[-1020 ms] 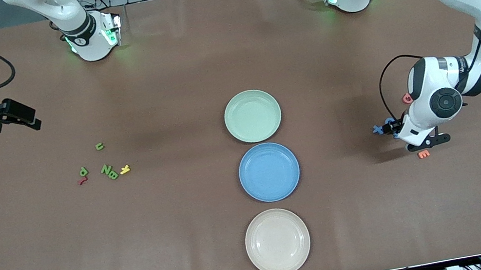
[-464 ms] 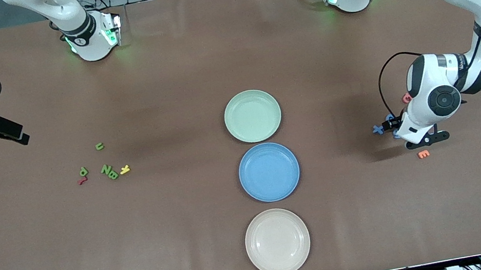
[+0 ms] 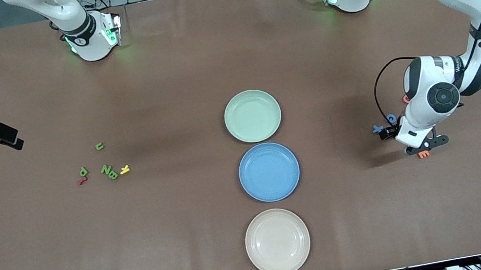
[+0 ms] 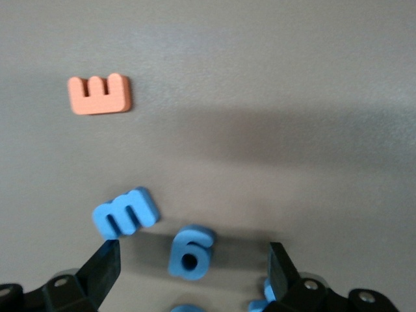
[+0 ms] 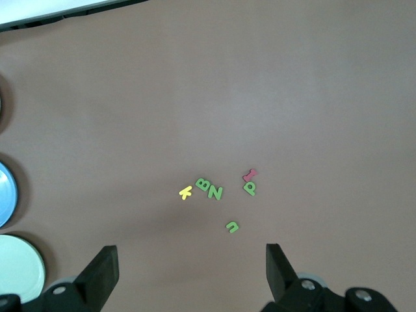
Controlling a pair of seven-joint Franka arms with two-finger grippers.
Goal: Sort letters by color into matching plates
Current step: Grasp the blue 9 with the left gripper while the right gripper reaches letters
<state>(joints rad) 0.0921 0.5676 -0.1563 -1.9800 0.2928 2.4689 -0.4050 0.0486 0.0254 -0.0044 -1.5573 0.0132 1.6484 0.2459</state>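
the left gripper [image 4: 188, 260] hung low with its jaws spread and empty over the blue letters [image 4: 190, 251], which lay on the table toward the left arm's end from the blue plate [image 3: 269, 171]. a blue number-like piece sat between the fingers, a blue m just beside one tip, an orange e [image 4: 99, 94] well apart. the left arm was plainly the nearer one. the right gripper [image 5: 188, 273], also spread and empty, waited high over the green letters [image 3: 109, 171], toward the right arm's end from the blue plate.

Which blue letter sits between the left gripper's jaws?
The blue 6, centred between the open jaws of the left gripper; the blue m lies off to one side.
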